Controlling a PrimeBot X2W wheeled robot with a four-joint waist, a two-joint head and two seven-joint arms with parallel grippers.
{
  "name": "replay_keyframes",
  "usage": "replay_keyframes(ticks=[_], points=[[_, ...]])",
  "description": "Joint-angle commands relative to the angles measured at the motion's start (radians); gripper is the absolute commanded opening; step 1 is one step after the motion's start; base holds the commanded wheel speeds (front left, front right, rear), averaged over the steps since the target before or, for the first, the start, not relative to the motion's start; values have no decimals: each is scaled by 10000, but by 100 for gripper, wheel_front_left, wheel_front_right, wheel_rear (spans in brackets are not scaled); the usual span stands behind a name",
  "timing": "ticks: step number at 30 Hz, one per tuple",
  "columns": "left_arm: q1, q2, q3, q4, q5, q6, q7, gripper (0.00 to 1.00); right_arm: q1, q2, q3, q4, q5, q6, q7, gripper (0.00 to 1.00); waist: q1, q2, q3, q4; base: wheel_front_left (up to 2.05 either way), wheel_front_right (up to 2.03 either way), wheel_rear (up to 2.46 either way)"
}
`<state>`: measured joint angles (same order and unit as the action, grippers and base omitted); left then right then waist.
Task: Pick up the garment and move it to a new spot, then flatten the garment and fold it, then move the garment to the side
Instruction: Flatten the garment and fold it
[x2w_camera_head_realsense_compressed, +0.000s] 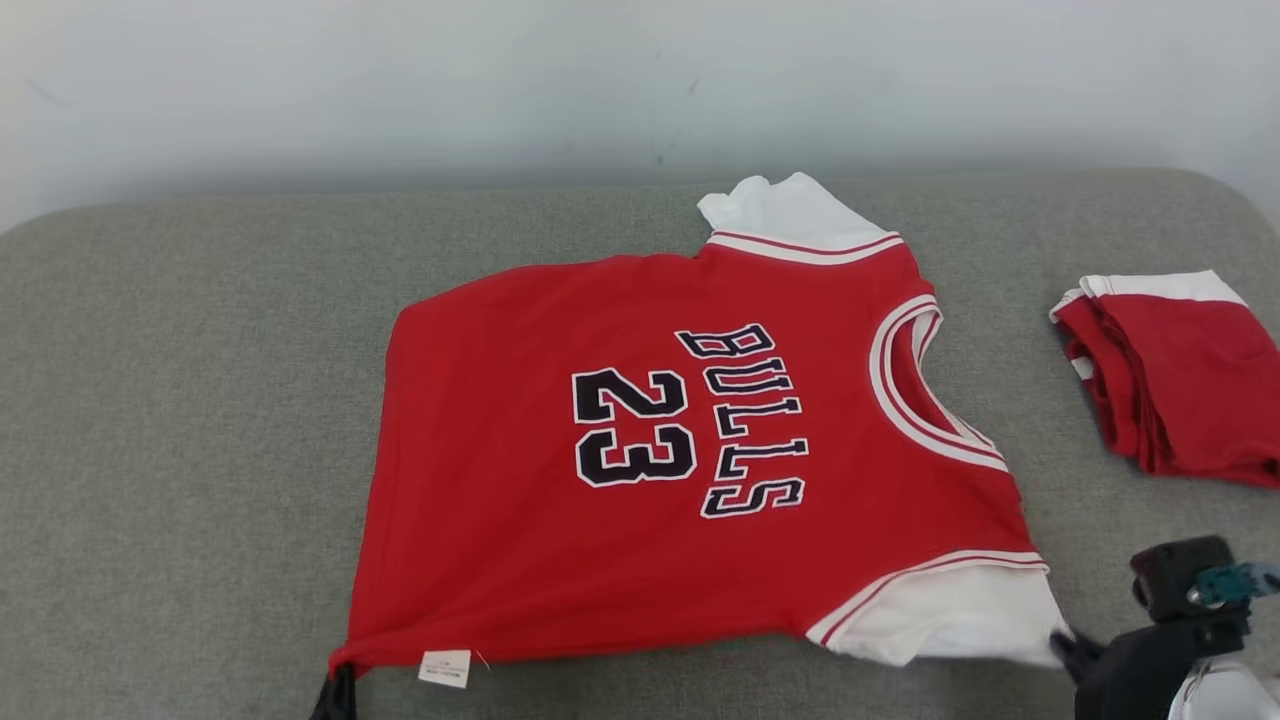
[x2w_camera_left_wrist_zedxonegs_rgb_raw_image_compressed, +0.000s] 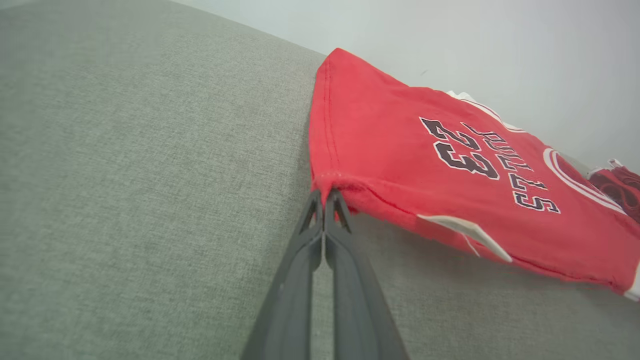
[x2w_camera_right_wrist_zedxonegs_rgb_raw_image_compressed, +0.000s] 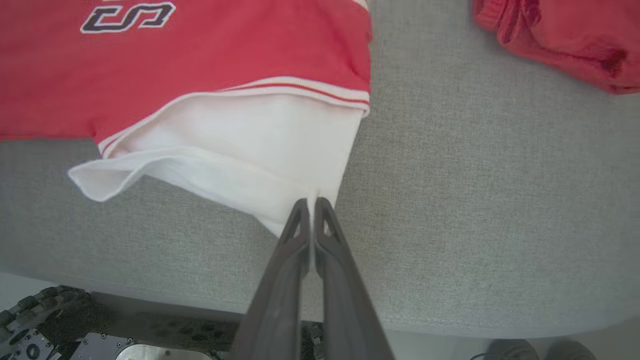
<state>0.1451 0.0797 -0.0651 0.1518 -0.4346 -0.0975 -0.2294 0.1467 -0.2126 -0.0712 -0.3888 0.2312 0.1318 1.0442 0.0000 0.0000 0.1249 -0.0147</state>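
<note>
A red jersey (x2w_camera_head_realsense_compressed: 650, 500) lies spread across the middle of the grey pad (x2w_camera_head_realsense_compressed: 200, 400), chest up, with "BULLS 23" reading sideways. Its collar points right and its hem left. A pale wall (x2w_camera_head_realsense_compressed: 400, 80) runs behind the pad. To the right, well apart from the jersey, sits a folded garment (x2w_camera_head_realsense_compressed: 1180, 380) in red with white trim. Nothing lies between the two, and nothing lies on the bare pad to the left.

From the head, the whole jersey shows, with its far sleeve (x2w_camera_head_realsense_compressed: 780, 210) bunched at the back edge and a white label (x2w_camera_head_realsense_compressed: 445, 668) hanging at the near hem. The left wrist view looks low along the cloth and shows the near hem corner lifted a little off the pad, with the label dangling under it. The right wrist view looks down on the near sleeve (x2w_camera_right_wrist_zedxonegs_rgb_raw_image_compressed: 240, 150), which sags open with its lower edge curled. It also shows, beyond the pad's front edge, a wheel (x2w_camera_right_wrist_zedxonegs_rgb_raw_image_compressed: 35, 305) of the robot and what look like shoes (x2w_camera_right_wrist_zedxonegs_rgb_raw_image_compressed: 530, 349).

The left gripper (x2w_camera_left_wrist_zedxonegs_rgb_raw_image_compressed: 325, 197) reaches in low from the near left, its fingers pressed together on the hem corner. The right gripper (x2w_camera_right_wrist_zedxonegs_rgb_raw_image_compressed: 310, 202) comes in from the near right, its fingers pinched on the edge of the white near sleeve.
</note>
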Motion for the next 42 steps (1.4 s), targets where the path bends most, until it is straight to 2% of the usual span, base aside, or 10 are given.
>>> replay_keyframes(ticks=[1, 4, 11, 15, 19, 21, 25, 33, 39, 42], points=[[22, 109, 96, 22, -178, -78, -118, 0, -206, 41, -98, -58, -105, -27, -363, 0, 0, 0, 40, 21, 0, 0, 0], [-733, 146, 55, 9, -518, -197, -199, 0, -852, 102, -118, 107, -183, -27, -1318, 0, 0, 0, 199, 40, 0, 0, 0], [-4334, 912, -334, 236, -972, -335, 21, 0, -4323, -194, 869, 2003, -14, -27, -4006, 0, 0, 0, 1659, -201, 0, 0, 0], [-6642, 1532, -259, 463, -898, -344, 543, 0, -6825, -485, 1957, 3194, 607, -27, -5334, 0, 0, 0, 3043, -465, 0, 0, 0], [-9034, 2273, -649, 750, -535, -321, 1348, 0, -9349, -730, 3120, 4491, 2227, -27, -6107, 0, 0, 0, 4469, -798, 0, 0, 0], [-10245, 2591, -606, 799, -569, -322, 1659, 0, -10636, -913, 3452, 5219, 2289, -27, -6465, 0, 0, 0, 5195, -1017, 0, 0, 0], [-11501, 3298, -1080, 830, -338, -322, 2019, 0, -12230, -570, 3455, 6527, 2184, -27, -7254, 0, 0, 0, 5844, -1323, 0, 0, 0], [-14309, 4577, -1796, 595, 427, -316, 1214, 0, -15737, 420, 1528, 9471, 447, -27, -9945, 0, 0, 0, 6552, -1696, 0, 0, 0], [-16168, 4322, -1714, 391, 872, -265, -7, 0, -17741, 1149, -1297, 10343, -1258, -27, -12367, 0, 0, 0, 6471, -1755, 0, 0, 0], [-16980, 3941, -1585, 129, 797, -286, -301, 0, -18507, 1454, -2468, 10303, -1843, -27, -12914, 0, 0, 0, 6296, -1802, 0, 0, 0]])
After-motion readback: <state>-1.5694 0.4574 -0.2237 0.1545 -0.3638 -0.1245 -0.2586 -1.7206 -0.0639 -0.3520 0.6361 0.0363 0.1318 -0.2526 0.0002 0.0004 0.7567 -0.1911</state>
